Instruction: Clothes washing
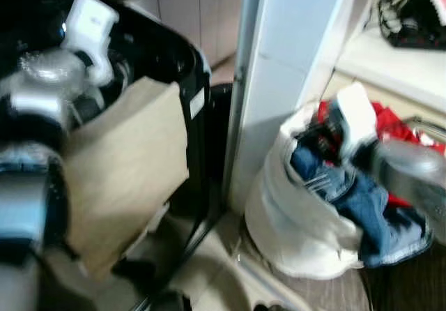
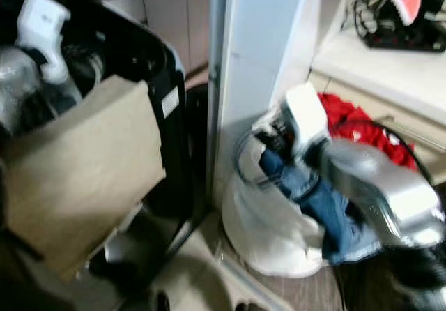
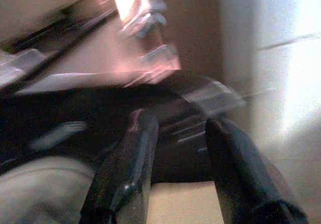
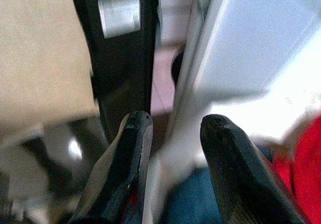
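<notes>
Reaching: right gripper (image 4: 170, 169), fingers parted and empty, poised directly over the blue jeans (image 1: 369, 206) in the white laundry bag (image 1: 293, 234), apparently to grasp. Left gripper (image 3: 175, 174), likewise unclenched, moves beside the tan cloth (image 1: 125, 164).

White laundry bag (image 1: 293, 220) holding jeans (image 1: 369, 210), red garment (image 1: 394, 126), right arm above

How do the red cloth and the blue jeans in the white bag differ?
The red cloth is bright red and lies at the far side of the white bag, while the blue jeans are dark blue and hang over its near edge. The right gripper hovers open nearer the jeans than the red cloth. Both are crumpled laundry in the same bag.
</notes>
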Robot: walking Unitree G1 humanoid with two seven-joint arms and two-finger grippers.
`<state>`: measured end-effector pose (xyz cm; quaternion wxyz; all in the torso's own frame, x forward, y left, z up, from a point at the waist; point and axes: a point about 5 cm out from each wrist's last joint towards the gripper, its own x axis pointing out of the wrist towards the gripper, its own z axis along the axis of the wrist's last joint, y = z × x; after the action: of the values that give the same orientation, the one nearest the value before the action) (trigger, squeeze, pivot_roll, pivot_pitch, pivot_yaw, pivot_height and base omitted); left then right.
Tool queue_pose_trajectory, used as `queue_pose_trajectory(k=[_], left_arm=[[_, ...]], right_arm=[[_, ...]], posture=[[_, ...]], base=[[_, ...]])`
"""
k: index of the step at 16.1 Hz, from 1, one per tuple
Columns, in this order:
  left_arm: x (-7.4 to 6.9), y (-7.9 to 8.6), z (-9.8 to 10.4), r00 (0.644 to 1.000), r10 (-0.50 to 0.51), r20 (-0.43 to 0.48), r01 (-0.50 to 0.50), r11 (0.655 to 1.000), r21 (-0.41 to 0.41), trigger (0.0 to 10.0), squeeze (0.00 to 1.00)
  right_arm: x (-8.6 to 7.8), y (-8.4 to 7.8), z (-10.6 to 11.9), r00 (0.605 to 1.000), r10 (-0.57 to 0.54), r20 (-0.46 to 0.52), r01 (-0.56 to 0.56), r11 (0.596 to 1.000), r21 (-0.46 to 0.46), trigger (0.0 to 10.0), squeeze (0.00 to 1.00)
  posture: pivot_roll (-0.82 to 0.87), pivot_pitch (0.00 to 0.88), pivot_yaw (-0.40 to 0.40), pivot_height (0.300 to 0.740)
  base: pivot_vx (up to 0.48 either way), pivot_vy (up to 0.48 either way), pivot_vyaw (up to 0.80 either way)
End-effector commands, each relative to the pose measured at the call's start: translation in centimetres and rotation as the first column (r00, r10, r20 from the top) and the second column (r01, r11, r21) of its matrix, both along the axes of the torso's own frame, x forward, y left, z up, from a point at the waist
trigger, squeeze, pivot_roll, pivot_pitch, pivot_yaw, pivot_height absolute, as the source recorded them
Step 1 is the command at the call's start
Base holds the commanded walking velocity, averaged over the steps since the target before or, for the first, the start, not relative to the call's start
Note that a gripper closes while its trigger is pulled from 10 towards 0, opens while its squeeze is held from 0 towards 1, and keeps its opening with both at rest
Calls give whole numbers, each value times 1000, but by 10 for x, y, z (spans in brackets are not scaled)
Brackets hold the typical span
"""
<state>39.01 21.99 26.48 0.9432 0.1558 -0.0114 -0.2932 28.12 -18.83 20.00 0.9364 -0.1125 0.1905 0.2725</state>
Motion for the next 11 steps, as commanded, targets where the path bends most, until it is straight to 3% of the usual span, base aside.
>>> queue_pose_trajectory(k=[1,3,6,7,8,11], left_arm=[[-20,-29,1,958,-287,-9,287,958,-25,10000,0],[-44,-52,-17,882,-461,-97,457,887,-65,10000,0],[-64,-76,-34,822,-555,-127,544,832,-111,10000,0],[-71,-83,-39,806,-577,-135,563,817,-129,10000,0],[-87,-97,-45,773,-616,-152,594,787,-168,10000,0],[-100,-109,-46,741,-650,-168,617,759,-209,10000,0]], right_arm=[[-7,-11,8,1000,27,-10,-28,999,-35,10000,1000],[-18,-27,13,997,54,-52,-61,989,-132,10000,1000],[-24,-48,11,996,22,-89,-41,975,-220,10000,1000],[-24,-54,7,995,5,-99,-27,973,-230,10000,1000],[-21,-66,-4,993,-38,-109,10,970,-244,10000,1000],[-13,-79,-25,987,-108,-120,82,975,-205,10000,1000]], posture=[[-108,65,2,740],[-112,62,6,740],[-117,59,11,740],[-119,58,13,740],[-120,56,13,740],[-116,50,14,740]], base=[[0,0,0],[0,0,0],[0,0,0],[0,0,0],[0,0,0],[0,0,0]])
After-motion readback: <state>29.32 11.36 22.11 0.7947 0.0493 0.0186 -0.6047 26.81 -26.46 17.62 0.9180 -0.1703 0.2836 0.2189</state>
